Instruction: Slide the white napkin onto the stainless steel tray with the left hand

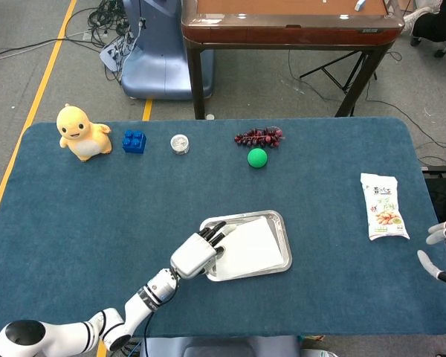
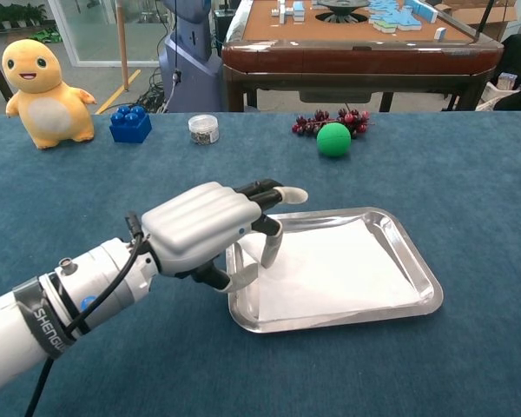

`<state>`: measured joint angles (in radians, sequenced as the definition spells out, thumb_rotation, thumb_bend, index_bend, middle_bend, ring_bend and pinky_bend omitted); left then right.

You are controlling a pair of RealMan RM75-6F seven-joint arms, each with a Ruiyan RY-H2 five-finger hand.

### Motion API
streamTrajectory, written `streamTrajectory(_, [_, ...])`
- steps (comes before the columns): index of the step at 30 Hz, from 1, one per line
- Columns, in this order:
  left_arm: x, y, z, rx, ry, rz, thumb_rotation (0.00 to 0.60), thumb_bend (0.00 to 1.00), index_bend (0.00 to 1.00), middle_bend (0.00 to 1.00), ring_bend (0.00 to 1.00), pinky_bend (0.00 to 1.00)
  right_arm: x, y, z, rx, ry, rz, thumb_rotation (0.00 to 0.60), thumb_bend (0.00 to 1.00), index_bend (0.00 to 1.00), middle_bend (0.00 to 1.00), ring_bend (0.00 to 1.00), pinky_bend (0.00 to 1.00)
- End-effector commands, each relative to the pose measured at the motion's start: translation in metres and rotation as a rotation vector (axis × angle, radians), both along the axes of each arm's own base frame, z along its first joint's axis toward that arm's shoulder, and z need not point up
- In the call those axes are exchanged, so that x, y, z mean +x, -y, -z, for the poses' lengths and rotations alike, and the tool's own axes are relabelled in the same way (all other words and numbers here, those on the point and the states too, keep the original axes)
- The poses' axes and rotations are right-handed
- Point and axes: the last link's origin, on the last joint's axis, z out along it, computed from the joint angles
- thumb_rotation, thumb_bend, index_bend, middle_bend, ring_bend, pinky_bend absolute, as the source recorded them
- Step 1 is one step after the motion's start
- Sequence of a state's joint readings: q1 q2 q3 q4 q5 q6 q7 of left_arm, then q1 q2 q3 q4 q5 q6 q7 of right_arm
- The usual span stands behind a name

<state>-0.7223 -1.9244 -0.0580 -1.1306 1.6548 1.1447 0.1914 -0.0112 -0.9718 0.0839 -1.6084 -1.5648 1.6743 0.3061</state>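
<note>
We are pressing our left hand (image 2: 210, 233), fingers curled down, on the near-left edge of the white napkin (image 2: 330, 268), which is lying inside the stainless steel tray (image 2: 417, 262), while our right hand (image 1: 442, 251) is hovering spread and empty.

Open tabletop (image 1: 97, 216) surrounds the tray (image 1: 282, 238) on all sides. Green ball (image 1: 257, 158) and grapes (image 1: 259, 137) sit well behind it. Snack packet (image 1: 383, 207) lies far right, apparently clear of the tray.
</note>
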Motion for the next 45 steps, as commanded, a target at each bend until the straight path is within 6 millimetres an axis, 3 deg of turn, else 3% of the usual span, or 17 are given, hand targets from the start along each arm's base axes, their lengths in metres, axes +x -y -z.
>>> streamTrajectory(1, [0.002, -0.001, 0.002, 0.0, -0.003, -0.001, 0.6, 0.42, 0.58, 0.08, 0.01, 0.28, -0.001, 0.0, -0.002, -0.007, 0.004, 0.003, 0.6, 0.26, 0.54, 0.44, 0.34, 0.44])
streamTrajectory(9, [0.007, -0.002, 0.005, 0.012, -0.01, 0.004, 0.6, 0.42, 0.52, 0.08, 0.01, 0.28, -0.003, -0.001, -0.005, -0.018, 0.02, 0.006, 0.6, 0.26, 0.54, 0.44, 0.34, 0.44])
streamTrajectory(20, [0.008, -0.004, 0.002, 0.048, -0.006, -0.019, 0.6, 0.29, 0.17, 0.08, 0.01, 0.28, -0.003, 0.0, -0.004, -0.009, 0.014, 0.009, 0.6, 0.26, 0.54, 0.44, 0.34, 0.44])
streamTrajectory(45, [0.02, -0.006, 0.008, 0.084, 0.002, -0.034, 0.6, 0.2, 0.12, 0.08, 0.01, 0.28, -0.005, 0.0, -0.009, -0.046, 0.036, 0.018, 0.6, 0.29, 0.54, 0.44, 0.34, 0.44])
